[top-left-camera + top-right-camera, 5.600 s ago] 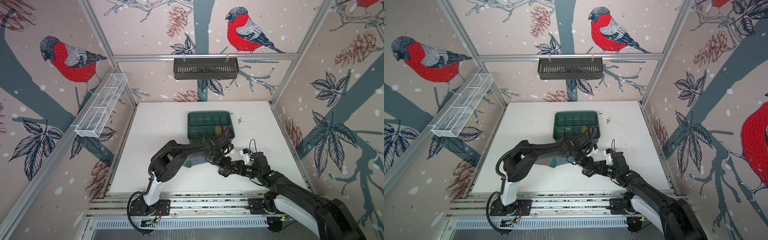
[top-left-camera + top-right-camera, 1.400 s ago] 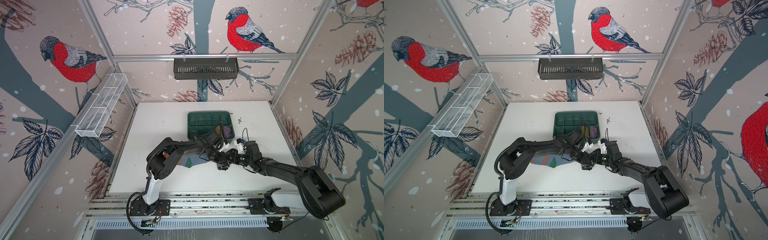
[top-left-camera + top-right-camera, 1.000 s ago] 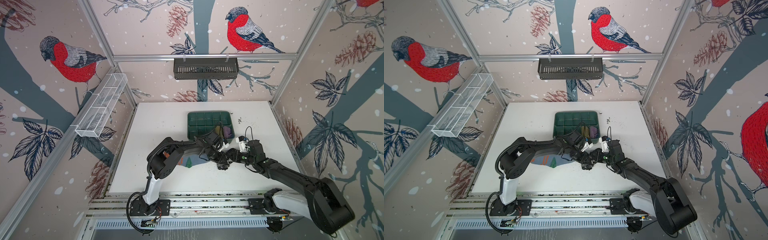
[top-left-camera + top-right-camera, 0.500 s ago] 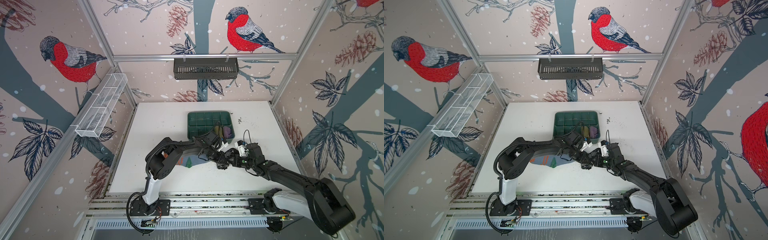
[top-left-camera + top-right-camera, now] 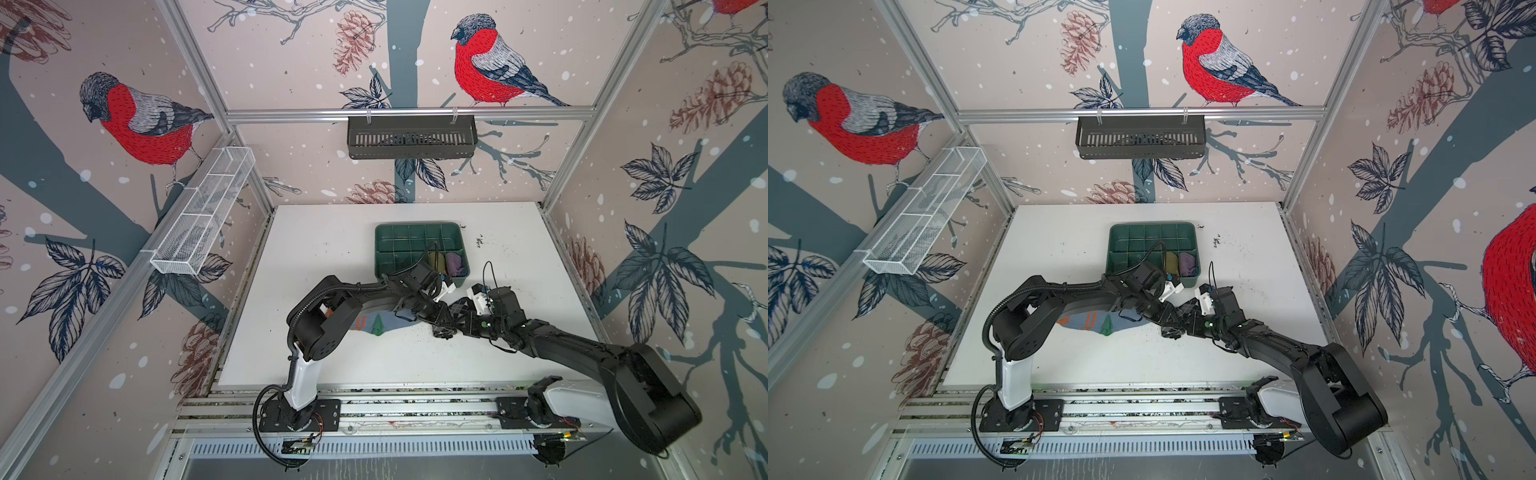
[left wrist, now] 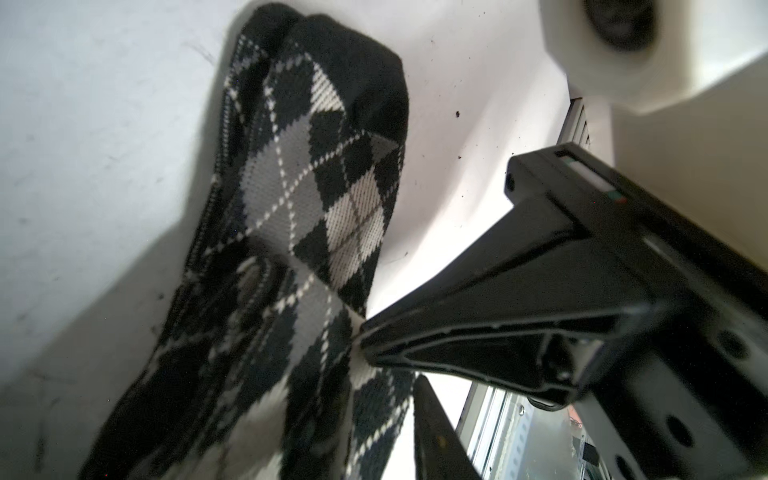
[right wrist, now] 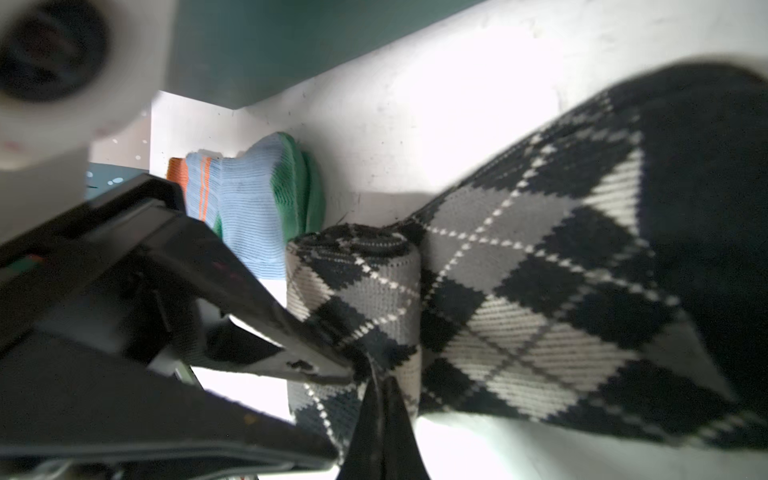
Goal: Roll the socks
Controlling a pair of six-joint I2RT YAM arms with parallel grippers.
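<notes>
The right gripper (image 7: pixel 374 386) is pinched shut on the argyle sock (image 7: pixel 540 291), and I cannot tell whether the left gripper (image 7: pixel 338 409) grips it, so the half-made roll may unwind if cloth slips free.

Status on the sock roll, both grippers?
Right gripper shut on argyle sock, roll started. Left gripper at same sock, grip unclear. Blue sock flat beside it, unrolled. Nothing blocking.
</notes>
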